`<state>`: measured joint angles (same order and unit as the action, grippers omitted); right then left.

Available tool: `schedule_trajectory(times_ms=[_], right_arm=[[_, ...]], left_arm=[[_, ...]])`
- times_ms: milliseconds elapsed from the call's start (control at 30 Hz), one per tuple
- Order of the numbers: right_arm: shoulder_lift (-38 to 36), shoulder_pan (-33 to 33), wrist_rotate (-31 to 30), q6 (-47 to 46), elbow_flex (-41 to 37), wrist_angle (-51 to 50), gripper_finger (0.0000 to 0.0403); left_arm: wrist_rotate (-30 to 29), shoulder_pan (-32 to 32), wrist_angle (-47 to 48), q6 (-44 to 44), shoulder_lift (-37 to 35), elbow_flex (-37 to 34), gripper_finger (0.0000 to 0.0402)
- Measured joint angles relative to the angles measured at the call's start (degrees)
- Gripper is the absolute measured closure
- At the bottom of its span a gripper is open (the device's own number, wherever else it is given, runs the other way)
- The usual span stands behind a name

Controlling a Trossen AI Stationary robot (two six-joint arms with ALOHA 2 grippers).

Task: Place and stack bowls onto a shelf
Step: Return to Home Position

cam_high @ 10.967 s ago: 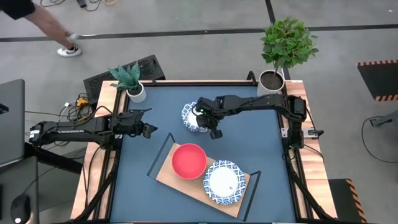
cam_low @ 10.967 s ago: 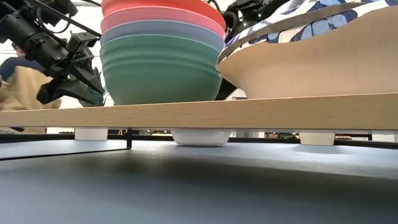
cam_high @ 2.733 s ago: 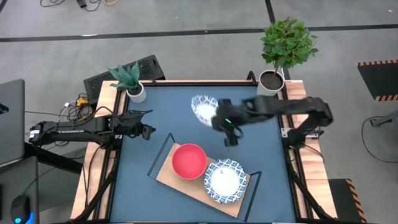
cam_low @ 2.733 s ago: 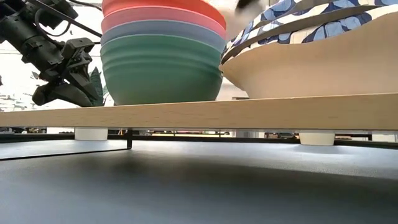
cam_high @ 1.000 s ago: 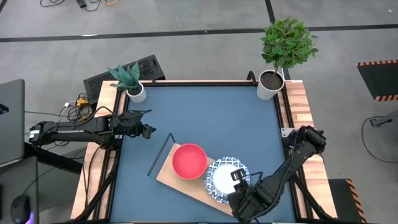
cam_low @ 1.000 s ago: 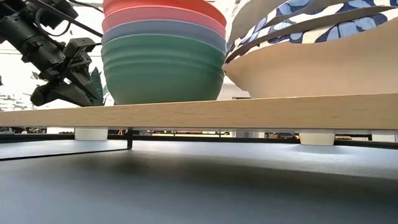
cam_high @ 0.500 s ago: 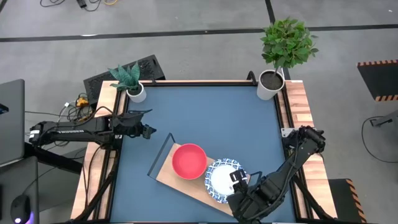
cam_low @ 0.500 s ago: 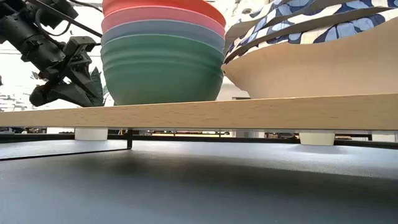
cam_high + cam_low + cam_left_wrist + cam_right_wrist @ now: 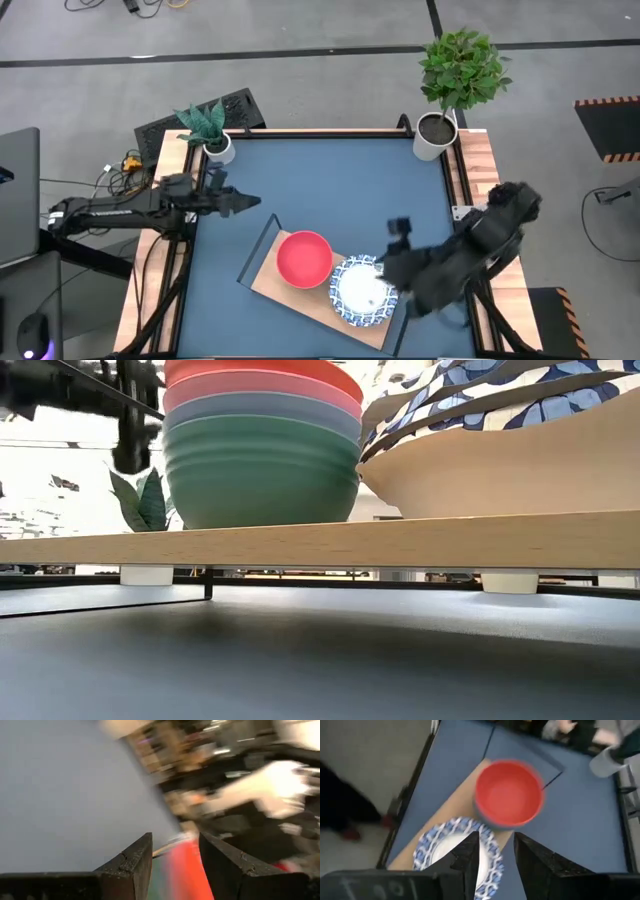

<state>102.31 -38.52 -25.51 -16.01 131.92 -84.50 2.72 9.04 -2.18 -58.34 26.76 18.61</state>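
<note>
The light-wood shelf [image 9: 290, 295] lies slantwise on the near part of the blue table. On it, the red bowl [image 9: 303, 258] sits nested in a stack of pink, blue-grey and green bowls [image 9: 260, 480]. Beside them, three white bowls with blue patterned rims [image 9: 362, 290] are stacked one in the other [image 9: 500, 420]. My right gripper [image 9: 402, 255] hangs blurred, high above the shelf's right end. Its fingers are open with nothing between them [image 9: 494, 857]. My left gripper [image 9: 250, 203] is open and empty over the table's left side, pointing toward the table's right edge.
A spiky plant in a white pot [image 9: 215, 140] stands at the far left corner. A leafy one [image 9: 440, 125] stands at the far right corner. Bare blue tabletop [image 9: 330, 180] lies between them. The shelf's black frame end [image 9: 255, 245] sticks up at its left.
My right gripper has risen quickly from the near right edge of the patterned bowls, going up and toward the table's far edge. The upper patterned bowl, tilted a second ago, has settled into the lower ones. My left gripper has tipped up toward level and risen a little.
</note>
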Motion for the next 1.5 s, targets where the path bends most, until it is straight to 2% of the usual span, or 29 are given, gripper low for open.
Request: schedule_trajectory(times_ms=[133, 233, 300, 367, 467, 567, 667, 733, 833, 933, 1167, 1267, 1367, 1500], right_arm=[[-5.12, 2.13, 0.21, 0.07, 2.39, -0.33, 0.0261], [-9.7, 3.9, 0.15, 0.06, 2.44, -0.54, 0.0261], [-12.25, 5.08, 0.07, 0.25, 2.47, -0.35, 0.026], [-14.3, 5.97, -0.14, 5.07, 2.49, -0.08, 0.0259], [-17.31, 8.15, 0.0, 12.34, 2.4, 1.42, 0.0259], [-21.45, 12.55, 1.47, 14.21, 2.38, 2.15, 0.0259], [-26.0, 16.46, 4.24, 14.48, 0.71, 3.33, 0.0259], [-29.14, 18.91, 6.73, 14.94, -1.74, 5.33, 0.0259], [-34.47, 22.06, 10.98, 16.89, -8.45, 11.93, 0.0259], [-41.33, 24.41, 13.49, 17.81, -19.22, 20.81, 0.0259], [-60.11, 29.34, 13.81, 13.53, -51.5, 42.53, 0.0259], [-68.1, 30.51, 13.79, 11.84, -63.06, 52.27, 0.0259], [-75.29, 31.17, 13.87, 9.74, -71.44, 57.38, 0.0259], [-83.08, 31.21, 13.7, 7.27, -79.68, 61.52, 0.0259]], left_arm=[[4.19, -0.02, -15.67, 2.66, -2.27, 0.0, 0.0255], [5.06, -0.02, -25.78, 5.68, -4.39, 0.0, 0.0255], [4.96, -0.01, -30.0, 6.26, -6.11, 0.05, 0.0255], [3.42, -0.02, -30.36, 7.31, -7.96, 0.64, 0.0255], [1.8, 0.0, -22.93, 11.02, -10.79, 3.57, 0.0255], [-1.06, -0.03, -5.01, 16.1, -13.02, 9.56, 0.0255], [-7.46, -0.02, 14.03, 21.43, -13.37, 17.05, 0.0255], [-13.26, -0.02, 23.46, 24.57, -12.88, 22.1, 0.0255], [-21.58, -0.01, 32.29, 27.25, -12.18, 27.91, 0.0255], [-25.34, 0.0, 35.13, 28.73, -12.19, 30.23, 0.0255], [-24.11, 0.0, 36.44, 28.5, -12.65, 26.41, 0.0255], [-24.15, -0.02, 38.83, 26.01, -12.69, 24.96, 0.0255], [-23.97, 0.0, 43.49, 24.66, -14.1, 24.48, 0.0255], [-24.91, 0.0, 44.49, 24.93, -18.89, 22.25, 0.0255]])
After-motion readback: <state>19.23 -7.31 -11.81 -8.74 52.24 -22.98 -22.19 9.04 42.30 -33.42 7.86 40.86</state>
